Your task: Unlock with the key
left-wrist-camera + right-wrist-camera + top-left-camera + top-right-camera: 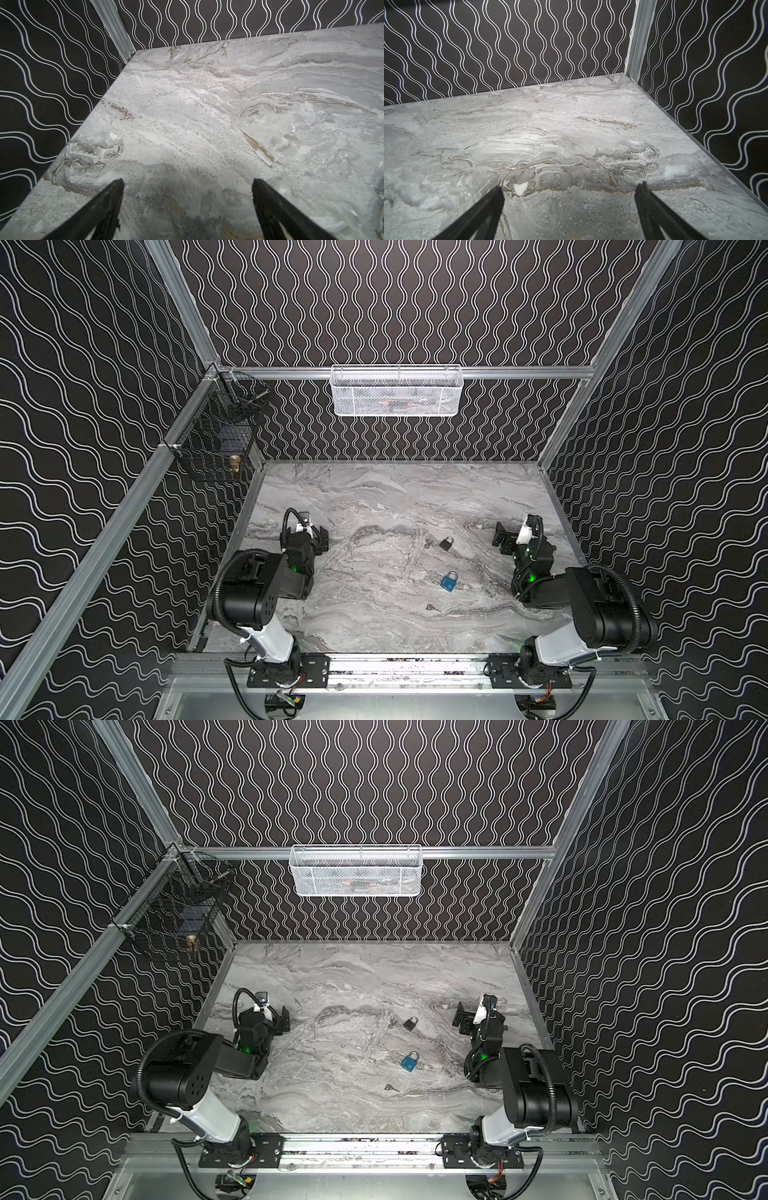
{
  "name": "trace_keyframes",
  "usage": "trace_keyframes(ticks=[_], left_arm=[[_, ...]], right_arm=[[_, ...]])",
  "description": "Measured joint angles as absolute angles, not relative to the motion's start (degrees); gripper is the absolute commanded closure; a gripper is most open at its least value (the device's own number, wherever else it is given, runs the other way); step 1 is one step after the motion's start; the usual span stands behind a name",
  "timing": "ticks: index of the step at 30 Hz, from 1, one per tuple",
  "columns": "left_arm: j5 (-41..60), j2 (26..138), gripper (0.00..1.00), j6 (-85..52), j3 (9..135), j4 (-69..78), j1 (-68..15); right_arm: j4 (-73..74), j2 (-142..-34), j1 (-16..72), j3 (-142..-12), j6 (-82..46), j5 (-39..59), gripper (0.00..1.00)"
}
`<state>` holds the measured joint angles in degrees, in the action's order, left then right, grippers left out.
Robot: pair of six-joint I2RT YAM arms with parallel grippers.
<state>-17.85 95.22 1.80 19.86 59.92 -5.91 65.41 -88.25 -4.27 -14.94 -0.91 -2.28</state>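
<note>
Crouching low over the marble table [374,489], the left arm [257,593] and right arm [598,605] sit tightly folded, one well off to each side of the blue padlock [449,581]; the left gripper [188,182] and right gripper [571,187] both gape wide, holding nothing, aimed toward the back wall [395,302]; a black padlock [446,543] lies near the blue padlock, on its far side; the small key [430,607] lies flat just on its near side, apart from it, untouched.
</note>
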Motion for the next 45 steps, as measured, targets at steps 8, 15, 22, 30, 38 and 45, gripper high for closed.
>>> trace_keyframes(ticks=[8,15,22,30,38,45], left_arm=[[-17.85,95.22,0.01,1.80,19.86,59.90,-5.91],[-17.85,95.22,0.01,1.80,19.86,59.90,-5.91],[-17.85,95.22,0.01,1.80,19.84,59.92,-5.91],[-17.98,93.49,0.01,1.80,19.55,59.42,-5.91],[-17.30,83.81,0.01,1.85,18.46,55.55,-5.91],[-16.43,68.18,0.01,-1.06,19.16,43.81,-5.91]], right_arm=[[65.04,-88.14,-4.93,-15.20,-1.02,0.43,0.01],[64.95,-88.18,-4.93,-15.20,-0.97,0.89,0.01],[64.95,-88.18,-4.93,-15.20,-0.89,0.91,0.01],[64.77,-87.24,-4.93,-14.94,-0.82,1.93,0.01],[58.98,-78.00,-4.93,-16.23,-0.75,2.22,0.01],[43.03,-70.11,-5.08,-24.80,-6.79,-1.17,0.01]])
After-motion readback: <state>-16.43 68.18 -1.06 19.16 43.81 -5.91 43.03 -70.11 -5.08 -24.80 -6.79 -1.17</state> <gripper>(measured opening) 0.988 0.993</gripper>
